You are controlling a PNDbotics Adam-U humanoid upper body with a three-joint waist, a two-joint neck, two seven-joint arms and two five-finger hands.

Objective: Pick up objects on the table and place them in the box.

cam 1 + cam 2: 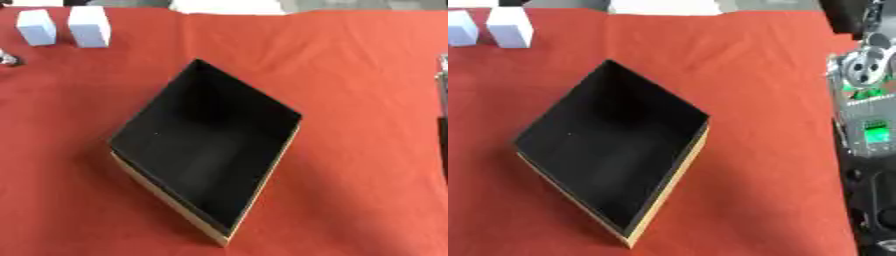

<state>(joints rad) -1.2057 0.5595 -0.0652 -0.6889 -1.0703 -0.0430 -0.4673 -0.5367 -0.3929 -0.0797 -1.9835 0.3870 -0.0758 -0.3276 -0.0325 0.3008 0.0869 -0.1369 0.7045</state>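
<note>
The box is sitting open on the red tablecloth, turned cornerwise, its black interior showing no contents. Two white blocks are standing side by side at the far left, well apart from it. The right arm is showing along the right edge only; its hand is cut off, so finger state cannot be told. A small metallic part is barely showing at the left edge, too little to identify.
</note>
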